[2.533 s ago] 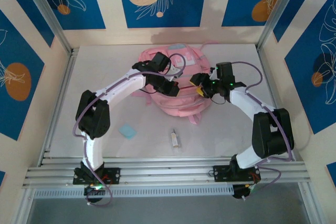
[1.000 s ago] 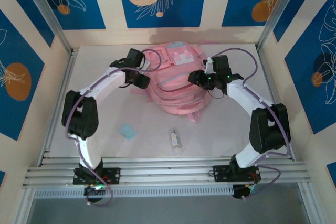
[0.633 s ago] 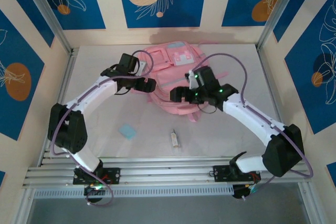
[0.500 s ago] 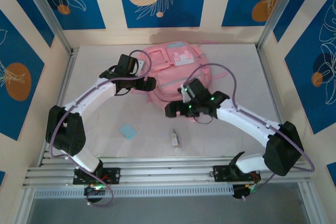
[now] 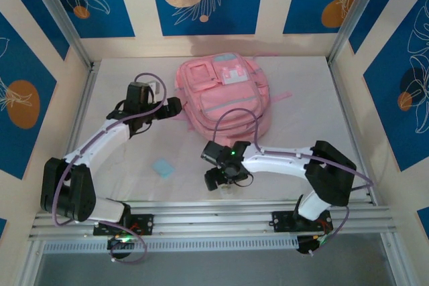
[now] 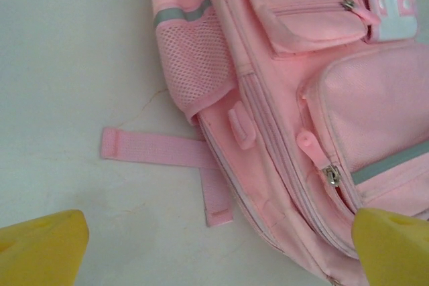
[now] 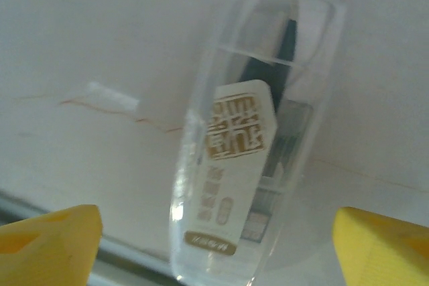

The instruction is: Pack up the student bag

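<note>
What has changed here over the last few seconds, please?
Both claws let go of the student bag, which now lies flat. The left claw backed off leftward; the right claw swung near, open over the clear case. The blue square stayed put.

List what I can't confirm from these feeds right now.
Clear case: label blurred in right wrist view, near end cut by bottom edge; from above, right end effector covers it.
Student bag: main zip's state too small from above, cropped in left wrist view.
Small blue item: too small from above.
</note>
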Available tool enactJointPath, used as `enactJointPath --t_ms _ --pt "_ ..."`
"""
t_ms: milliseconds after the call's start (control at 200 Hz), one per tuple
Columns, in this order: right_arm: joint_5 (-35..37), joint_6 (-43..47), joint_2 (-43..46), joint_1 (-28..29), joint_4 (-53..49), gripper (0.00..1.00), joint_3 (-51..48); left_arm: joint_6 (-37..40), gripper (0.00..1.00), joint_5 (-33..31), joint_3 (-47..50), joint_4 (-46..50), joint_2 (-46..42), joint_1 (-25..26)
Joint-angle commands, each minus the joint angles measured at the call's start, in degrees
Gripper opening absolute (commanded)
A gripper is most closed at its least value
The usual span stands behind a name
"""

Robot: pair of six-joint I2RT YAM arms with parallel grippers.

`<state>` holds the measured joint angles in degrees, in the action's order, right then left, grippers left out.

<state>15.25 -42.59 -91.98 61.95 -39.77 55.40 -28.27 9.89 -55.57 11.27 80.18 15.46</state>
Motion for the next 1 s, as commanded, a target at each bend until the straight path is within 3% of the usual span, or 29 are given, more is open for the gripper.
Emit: enactJointPath --t_ms 0,380,580,795,995 --pt "4.07 -2.95 -2.81 0.99 -0.98 0.82 1.09 -3.02 1.0 3.3 1.06 -2.29 -0.51 -0.87" --pt "1.79 -2.83 -3.33 0.4 0.67 0.43 1.34 0.44 1.0 5.91 3.27 -5.52 -1.62 0.2" --pt "-4.13 0.44 5.45 -6.26 1.93 0.4 1.01 8.29 0.98 1.53 0.59 -2.59 -1.95 5.18" --pt "-9.47 4.46 17.01 -21.82 0.45 0.4 0.79 20.33 0.98 -7.98 -7.53 2.47 4.01 15.42" --pt "-12.53 6.07 24.19 -40.95 2.68 0.41 -0.24 26.87 0.96 -9.04 -15.15 2.93 12.99 21.1"
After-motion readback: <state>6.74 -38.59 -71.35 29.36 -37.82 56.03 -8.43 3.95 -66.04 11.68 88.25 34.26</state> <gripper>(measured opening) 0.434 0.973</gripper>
